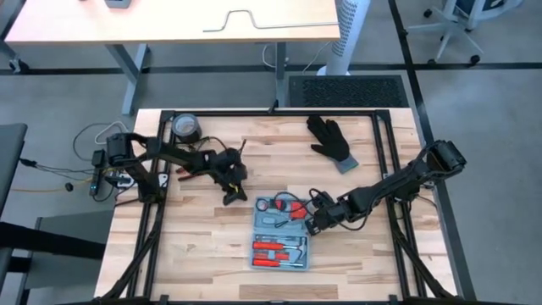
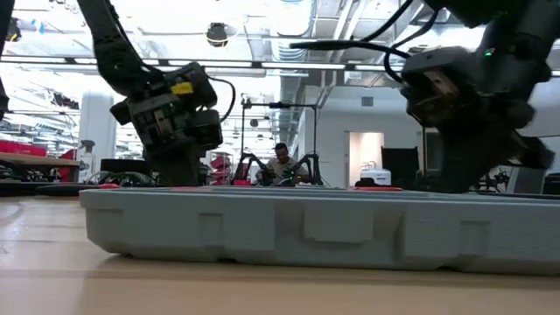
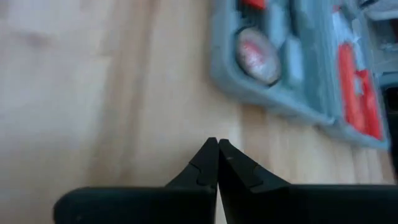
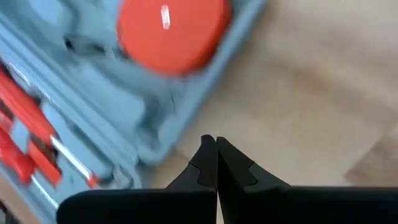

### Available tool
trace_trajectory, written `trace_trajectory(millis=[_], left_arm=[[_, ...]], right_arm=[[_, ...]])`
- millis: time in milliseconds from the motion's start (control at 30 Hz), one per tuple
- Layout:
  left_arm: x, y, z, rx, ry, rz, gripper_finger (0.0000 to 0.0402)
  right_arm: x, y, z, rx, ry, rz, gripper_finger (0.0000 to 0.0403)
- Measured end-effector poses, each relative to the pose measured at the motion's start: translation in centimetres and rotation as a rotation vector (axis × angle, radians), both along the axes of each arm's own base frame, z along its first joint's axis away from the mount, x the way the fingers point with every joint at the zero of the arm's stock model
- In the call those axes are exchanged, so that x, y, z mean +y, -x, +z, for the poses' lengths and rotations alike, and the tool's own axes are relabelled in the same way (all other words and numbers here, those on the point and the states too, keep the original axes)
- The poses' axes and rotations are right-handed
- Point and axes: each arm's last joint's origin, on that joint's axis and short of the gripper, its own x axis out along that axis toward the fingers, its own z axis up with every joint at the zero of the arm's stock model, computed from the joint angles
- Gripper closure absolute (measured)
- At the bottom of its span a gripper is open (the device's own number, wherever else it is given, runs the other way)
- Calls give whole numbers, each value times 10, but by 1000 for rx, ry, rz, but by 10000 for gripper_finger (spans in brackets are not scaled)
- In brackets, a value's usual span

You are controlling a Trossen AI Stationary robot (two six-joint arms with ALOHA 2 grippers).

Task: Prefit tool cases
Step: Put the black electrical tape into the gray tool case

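Down at the middle of the tabletop, toward its near edge, we've got the tool case lying flat and open, red-handled tools seated in its grey recesses and a round red-faced piece up in its far corner. Our right end effector is tucked right against the case's right-hand edge, just beside that far corner, and the right wrist view shows its fingers pressed together with nothing between them, tips over bare wood just off the case rim. Our left end effector sits out to the left and a little farther back, apart from the case, fingers likewise closed on nothing. Up at the far side we see a black glove to the right and a dark tape roll to the left, both well clear of the action. By our reading, we're at the approach stage: both arms flank the case, neither has hold of it or of a tool. The next move, we'd judge, calls for the right end effector to open up and settle onto a tool or the case edge, with the left bracing the opposite side so the light plastic shell doesn't skid across the wood.
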Motion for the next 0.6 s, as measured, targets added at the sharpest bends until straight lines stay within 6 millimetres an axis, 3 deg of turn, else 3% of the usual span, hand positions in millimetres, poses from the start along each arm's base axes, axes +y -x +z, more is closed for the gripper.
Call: trace_trajectory(millis=[167, 333, 600], left_arm=[[-25, -14, -1, -54, 23, 1, 402], [-38, -18, 0, -60, 44, -13, 402], [-24, -16, -1, -47, 28, 63, 402]], right_arm=[[5, 0, -2, 12, -62, 27, 402], [-2, -10, 2, -58, -81, 29, 402], [-37, -21, 1, -72, -7, 61, 403]])
